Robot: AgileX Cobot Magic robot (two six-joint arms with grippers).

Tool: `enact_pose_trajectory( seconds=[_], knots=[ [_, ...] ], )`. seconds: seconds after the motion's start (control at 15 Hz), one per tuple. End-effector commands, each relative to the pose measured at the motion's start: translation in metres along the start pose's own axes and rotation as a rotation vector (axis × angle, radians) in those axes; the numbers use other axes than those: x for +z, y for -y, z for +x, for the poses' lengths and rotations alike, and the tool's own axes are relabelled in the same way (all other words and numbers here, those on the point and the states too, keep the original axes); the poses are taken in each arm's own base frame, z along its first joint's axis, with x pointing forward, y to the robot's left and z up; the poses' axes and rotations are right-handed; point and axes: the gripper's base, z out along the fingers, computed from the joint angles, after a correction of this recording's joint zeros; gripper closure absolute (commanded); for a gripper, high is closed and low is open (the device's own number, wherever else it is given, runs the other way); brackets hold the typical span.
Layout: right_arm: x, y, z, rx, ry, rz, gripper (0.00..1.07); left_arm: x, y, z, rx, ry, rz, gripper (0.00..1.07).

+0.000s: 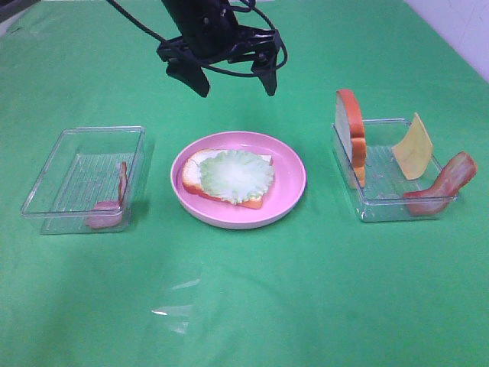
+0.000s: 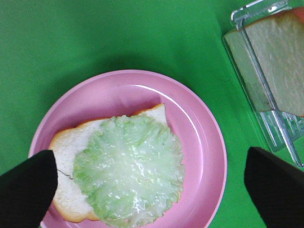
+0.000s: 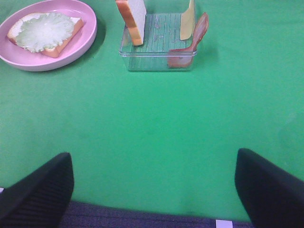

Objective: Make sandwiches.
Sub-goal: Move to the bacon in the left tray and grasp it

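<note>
Fingers of left gripper hanging wide open, empty, over lettuce on bread slice; right gripper gaping, empty too. Layering underway; next likely calling for bacon grab.

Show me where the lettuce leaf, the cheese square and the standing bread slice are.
Pale green toy lettuce leaf [image 1: 237, 176]: exterior high view, centre of the leaf.
Yellow toy cheese square [image 1: 413, 147]: exterior high view, middle of its face.
Upright white toy bread slice with orange-brown crust [image 1: 351, 138]: exterior high view, its crust edge.
</note>
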Motion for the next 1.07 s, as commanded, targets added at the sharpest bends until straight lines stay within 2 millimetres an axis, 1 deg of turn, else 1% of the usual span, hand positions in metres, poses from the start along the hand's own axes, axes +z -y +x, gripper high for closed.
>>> enact_pose_trajectory(
  seconds=[0.07, 0.13, 0.2, 0.27, 0.33, 0.47, 0.53, 0.6, 0.67, 0.73, 0.8, 0.93, 1.07],
  knots=[
    [-0.002, 0.0, 0.003, -0.013, 0.026, -0.001, 0.18, -0.029, 0.002, 0.006, 0.007, -0.055, -0.032, 0.05],
    [-0.002, 0.0, 0.003, -0.013, 0.026, -0.001, 0.18, -0.04, 0.002, 0.008, 0.001, -0.052, -0.042, 0.05],
    [-0.002, 0.0, 0.003, -0.013, 0.026, -0.001, 0.18, -0.047, 0.001, 0.014, -0.005, -0.065, -0.064, 0.05],
    [-0.002, 0.0, 0.003, -0.013, 0.026, -0.001, 0.18, -0.059, -0.001, 0.02, 0.002, -0.073, -0.096, 0.05],
    [-0.002, 0.0, 0.003, -0.013, 0.026, -0.001, 0.18, -0.073, -0.006, 0.034, 0.012, -0.099, -0.15, 0.05],
    [-0.002, 0.0, 0.003, -0.013, 0.026, -0.001, 0.18, -0.088, -0.018, 0.056, 0.03, -0.139, -0.265, 0.05],
    [-0.002, 0.0, 0.003, -0.013, 0.026, -0.001, 0.18, -0.094, -0.023, 0.065, 0.012, -0.15, -0.311, 0.05],
    [-0.002, 0.0, 0.003, -0.013, 0.026, -0.001, 0.18, -0.098, -0.025, 0.069, 0.006, -0.149, -0.328, 0.05],
    [-0.002, 0.0, 0.003, -0.013, 0.026, -0.001, 0.18, -0.101, -0.028, 0.077, -0.014, -0.164, -0.352, 0.05],
    [-0.002, 0.0, 0.003, -0.013, 0.026, -0.001, 0.18, -0.098, -0.03, 0.084, -0.035, -0.186, -0.361, 0.05],
    [-0.002, 0.0, 0.003, -0.013, 0.026, -0.001, 0.18, -0.084, -0.037, 0.094, -0.077, -0.242, -0.378, 0.05],
    [-0.002, 0.0, 0.003, -0.013, 0.026, -0.001, 0.18, -0.077, -0.045, 0.099, -0.122, -0.278, -0.365, 0.05],
    [-0.002, 0.0, 0.003, -0.013, 0.026, -0.001, 0.18, -0.074, -0.066, 0.102, -0.21, -0.287, -0.372, 0.05]
  ],
)
